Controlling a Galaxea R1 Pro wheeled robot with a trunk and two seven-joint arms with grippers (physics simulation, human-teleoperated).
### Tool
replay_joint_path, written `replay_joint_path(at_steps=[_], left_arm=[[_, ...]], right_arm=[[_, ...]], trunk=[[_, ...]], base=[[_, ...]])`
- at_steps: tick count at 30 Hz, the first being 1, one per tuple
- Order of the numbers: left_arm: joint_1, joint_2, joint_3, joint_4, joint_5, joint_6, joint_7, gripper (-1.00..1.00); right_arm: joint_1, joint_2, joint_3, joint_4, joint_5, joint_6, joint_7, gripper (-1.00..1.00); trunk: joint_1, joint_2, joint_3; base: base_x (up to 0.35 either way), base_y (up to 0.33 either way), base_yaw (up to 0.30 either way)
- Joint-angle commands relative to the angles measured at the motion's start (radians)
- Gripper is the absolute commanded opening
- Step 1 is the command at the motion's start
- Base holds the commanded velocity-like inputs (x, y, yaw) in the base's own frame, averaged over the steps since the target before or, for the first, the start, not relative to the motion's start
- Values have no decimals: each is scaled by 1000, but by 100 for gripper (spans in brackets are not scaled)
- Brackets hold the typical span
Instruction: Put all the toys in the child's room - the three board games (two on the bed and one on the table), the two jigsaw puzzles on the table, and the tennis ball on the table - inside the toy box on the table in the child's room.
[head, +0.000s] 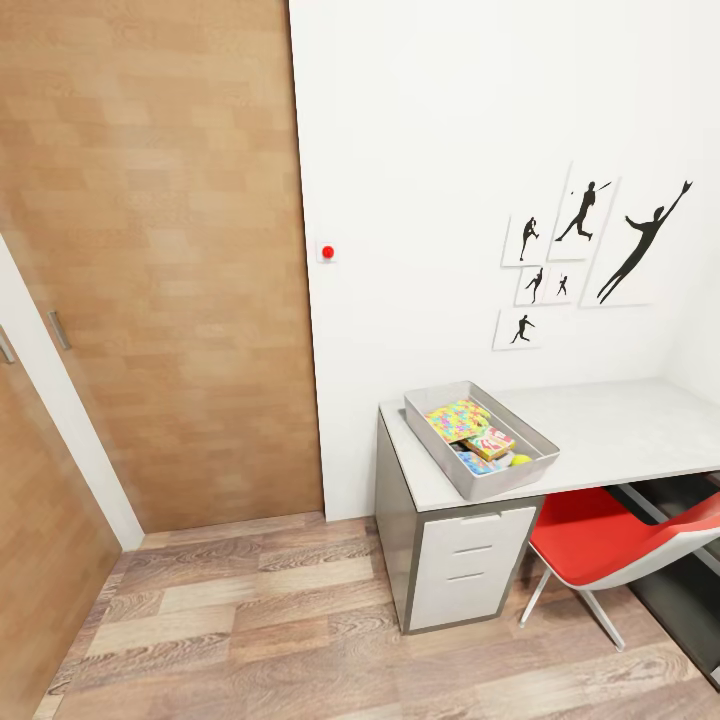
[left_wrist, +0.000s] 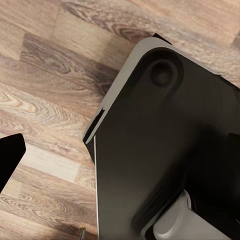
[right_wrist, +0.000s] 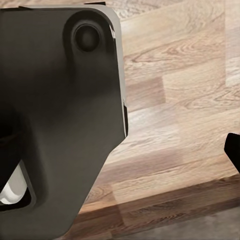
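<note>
I'm looking from the head cam at the table (head: 620, 430), which I'll use as my landmark. The toy box (head: 436, 407) sits on the table's near-left corner, above the white drawers (head: 470, 565), turned at an angle to the table edge. Inside the box: a jigsaw puzzle (head: 457, 419) lies at the end nearer the wall, tilted up a bit against the stuff under it. Next to it, toward the room side, a board game (head: 491, 442) w/ red and orange print, and a light blue board game (head: 474, 463) just beside that. The tennis ball (head: 521, 460) rests in the box's corner nearest the chair, touching or almost touching the games. Could be a second puzzle under the first, but things are too small there to tell.

The rest of the table top looks bare grey. A red chair (head: 600, 540) is pushed partly under the table, right of the drawers. On the white wall above the table hang black sports silhouette pics (head: 590, 250). Left of the table, a small red button (head: 327, 252) on the wall, then a big wood door (head: 160, 260). Plank floor (head: 250, 630) in front.

Both wrist cams point down at the floor past the robot's dark base (left_wrist: 165, 150). A black tip (left_wrist: 9, 155) shows at the edge of the left cam, another (right_wrist: 234, 149) in the right cam; probably fingers. Can't tell whether either gripper is spread or pressed together.
</note>
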Motion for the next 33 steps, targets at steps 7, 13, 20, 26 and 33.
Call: replay_joint_path(at_steps=[7,13,20,26,33], left_arm=[[-1,-1,3,0,0,-2,1,100],[0,-1,3,0,-1,-2,1,100],[-1,-2,3,0,-1,-2,1,100],[-1,-2,3,0,-1,-2,1,100],[0,-2,3,0,-1,-2,1,100]], right_arm=[[0,0,9,-2,-9,-2,-4,100],[0,0,8,-2,-9,-1,-4,100],[0,0,8,-2,-7,-1,-4,100],[0,1,8,-2,-7,-1,-4,100],[0,0,8,-2,-7,-1,-4,100]], trunk=[[1,-2,-2],[1,-2,-2],[1,-2,-2],[1,-2,-2],[1,-2,-2]], base=[[0,0,0],[0,0,0],[0,0,0],[0,0,0],[0,0,0]])
